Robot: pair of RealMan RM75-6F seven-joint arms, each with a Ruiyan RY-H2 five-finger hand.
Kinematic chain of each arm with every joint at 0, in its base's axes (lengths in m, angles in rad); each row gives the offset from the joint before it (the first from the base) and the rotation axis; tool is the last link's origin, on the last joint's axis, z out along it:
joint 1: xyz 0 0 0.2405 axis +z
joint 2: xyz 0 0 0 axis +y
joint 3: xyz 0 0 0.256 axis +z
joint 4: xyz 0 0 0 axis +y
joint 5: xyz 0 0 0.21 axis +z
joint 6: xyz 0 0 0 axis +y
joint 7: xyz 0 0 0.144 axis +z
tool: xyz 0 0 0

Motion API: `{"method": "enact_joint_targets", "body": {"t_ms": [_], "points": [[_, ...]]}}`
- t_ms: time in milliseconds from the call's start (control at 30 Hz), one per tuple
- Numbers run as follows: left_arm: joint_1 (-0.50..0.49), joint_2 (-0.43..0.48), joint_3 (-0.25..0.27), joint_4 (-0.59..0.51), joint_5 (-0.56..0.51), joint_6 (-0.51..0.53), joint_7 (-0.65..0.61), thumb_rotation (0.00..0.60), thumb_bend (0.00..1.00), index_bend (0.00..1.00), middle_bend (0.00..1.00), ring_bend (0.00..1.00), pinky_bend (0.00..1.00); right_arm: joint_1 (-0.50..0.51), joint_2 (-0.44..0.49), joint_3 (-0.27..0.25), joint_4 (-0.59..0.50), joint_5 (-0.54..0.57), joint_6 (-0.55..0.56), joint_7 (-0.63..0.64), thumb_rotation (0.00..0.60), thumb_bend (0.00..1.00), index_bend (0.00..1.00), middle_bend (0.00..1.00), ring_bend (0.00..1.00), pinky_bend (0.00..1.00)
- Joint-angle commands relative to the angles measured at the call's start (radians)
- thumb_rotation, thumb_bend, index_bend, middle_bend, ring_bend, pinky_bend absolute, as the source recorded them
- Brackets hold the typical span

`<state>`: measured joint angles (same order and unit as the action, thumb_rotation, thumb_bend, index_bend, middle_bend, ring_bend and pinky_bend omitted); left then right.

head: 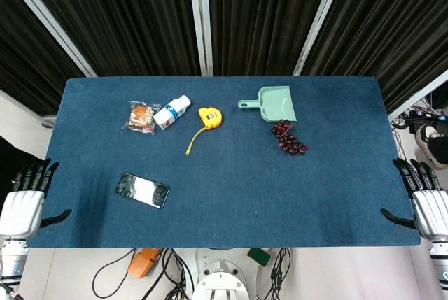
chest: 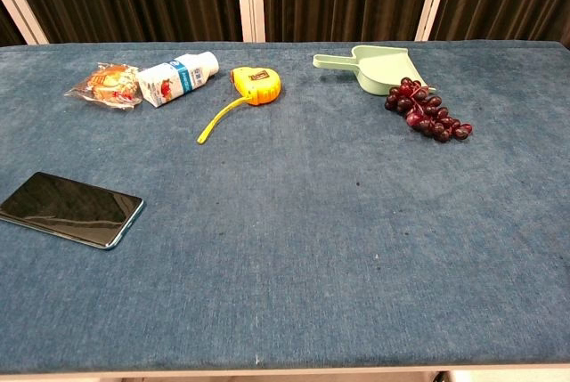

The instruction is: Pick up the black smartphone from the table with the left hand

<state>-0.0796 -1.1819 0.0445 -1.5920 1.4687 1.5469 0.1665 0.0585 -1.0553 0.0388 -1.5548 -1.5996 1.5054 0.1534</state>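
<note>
The black smartphone [head: 142, 190] lies flat, screen up, on the blue table near its front left; the chest view shows the smartphone [chest: 70, 209] at the left edge of the frame. My left hand [head: 24, 198] hangs open just off the table's left edge, some way left of the phone, holding nothing. My right hand [head: 424, 199] is open off the table's right edge, far from the phone. Neither hand appears in the chest view.
At the back of the blue table [head: 231, 223] lie a wrapped snack [head: 141, 116], a small white bottle [head: 172, 112], a yellow tape measure [head: 208, 117] with its tape pulled out, a green dustpan [head: 273, 103] and dark grapes [head: 288, 138].
</note>
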Motion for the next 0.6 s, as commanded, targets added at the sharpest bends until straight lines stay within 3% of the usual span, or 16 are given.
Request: {"method": "enact_joint_targets", "body": {"t_ms": [33,233,400,600], "points": [[-0.009,-0.012,-0.005,0.007,0.012,-0.014,0.014,0.600,0.10,0.01,0.03,0.00,0.00,0.010,0.005,0.007,-0.012,0.009,-0.012,-0.007,0.600,0.18,0.07,0.14,0.00,0.04],[-0.059,-0.043,-0.011,0.001,0.079,-0.064,0.035,0.600,0.10,0.05,0.04,0.00,0.00,0.012,0.017,0.013,-0.022,0.015,-0.004,-0.017,0.600,0.18,0.07,0.14,0.00,0.04],[-0.147,-0.096,-0.017,0.023,0.151,-0.166,0.034,0.600,0.10,0.13,0.05,0.01,0.00,0.007,0.021,0.014,-0.022,0.011,0.015,-0.014,0.600,0.18,0.07,0.14,0.00,0.04],[-0.226,-0.179,-0.025,0.089,0.161,-0.284,0.051,0.600,0.10,0.18,0.05,0.01,0.00,-0.003,0.019,0.008,-0.018,0.018,0.023,-0.010,0.600,0.18,0.07,0.13,0.00,0.04]]}}
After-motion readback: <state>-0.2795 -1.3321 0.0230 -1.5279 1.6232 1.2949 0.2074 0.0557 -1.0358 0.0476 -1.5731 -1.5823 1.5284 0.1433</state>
